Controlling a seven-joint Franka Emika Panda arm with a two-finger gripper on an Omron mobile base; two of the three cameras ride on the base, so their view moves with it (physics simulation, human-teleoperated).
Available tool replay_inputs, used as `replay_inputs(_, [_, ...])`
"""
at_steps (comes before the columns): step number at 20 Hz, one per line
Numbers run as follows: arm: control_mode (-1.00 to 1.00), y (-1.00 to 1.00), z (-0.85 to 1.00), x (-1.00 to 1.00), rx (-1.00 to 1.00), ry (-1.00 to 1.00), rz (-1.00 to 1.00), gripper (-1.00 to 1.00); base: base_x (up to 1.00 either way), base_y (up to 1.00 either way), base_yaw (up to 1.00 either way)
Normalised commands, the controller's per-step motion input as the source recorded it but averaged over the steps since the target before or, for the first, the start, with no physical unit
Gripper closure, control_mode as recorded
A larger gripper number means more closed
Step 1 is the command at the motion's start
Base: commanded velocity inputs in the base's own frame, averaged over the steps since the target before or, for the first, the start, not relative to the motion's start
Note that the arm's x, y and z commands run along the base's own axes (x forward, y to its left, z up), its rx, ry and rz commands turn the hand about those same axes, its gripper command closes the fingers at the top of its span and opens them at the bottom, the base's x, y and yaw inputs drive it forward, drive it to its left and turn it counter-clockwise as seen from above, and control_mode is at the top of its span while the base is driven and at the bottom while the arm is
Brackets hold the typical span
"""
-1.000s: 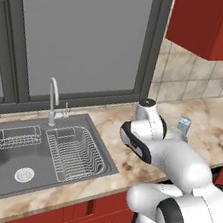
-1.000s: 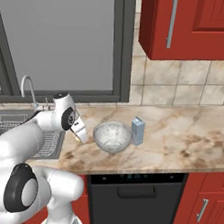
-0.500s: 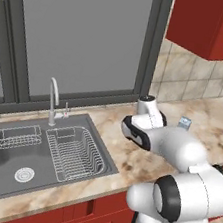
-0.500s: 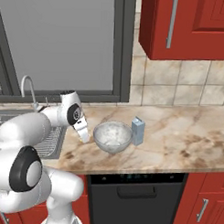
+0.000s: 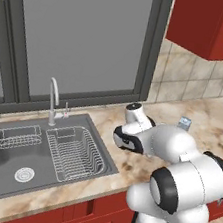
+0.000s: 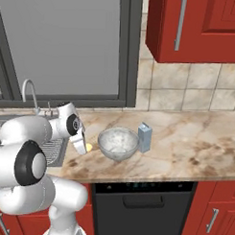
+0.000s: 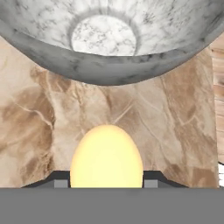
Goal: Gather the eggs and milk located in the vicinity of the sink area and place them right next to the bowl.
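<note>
Hand view: one yellow egg [image 7: 106, 156] at lower centre, clasped between the two dark finger tips [image 7: 151, 180]; speckled bowl [image 7: 109, 39] across the top, marble counter [image 7: 39, 118] beneath. Right base view: gripper [image 6: 83, 147] left of centre with the egg at its tip, just beside the bowl's left rim; milk carton [image 6: 144, 137] upright, close against the bowl's right side; sink [image 6: 53, 151] at left edge.

A glowing yellow egg [image 7: 106, 156] sits low beside the speckled grey bowl [image 6: 118, 143]; the upright blue-grey milk carton [image 6: 144, 137] stands just beyond, mid-table.
</note>
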Motion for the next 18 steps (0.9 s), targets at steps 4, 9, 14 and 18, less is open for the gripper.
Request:
replay_inputs(4, [-1.0, 0.04, -0.14, 0.0, -0.05, -0.04, 0.0, 1.0, 0.0, 0.0, 0.0])
replay_inputs(9, [-1.0, -0.04, 0.02, 0.16, 0.0, 0.08, 0.0, 1.0, 0.0, 0.0, 0.0])
replay_inputs(14, [-1.0, -0.11, 0.0, 0.25, 0.0, 0.11, 0.0, 1.0, 0.0, 0.0, 0.0])
replay_inputs(18, [-1.0, -0.01, -0.06, 0.12, 0.0, 0.04, 0.0, 1.0, 0.0, 0.0, 0.0])
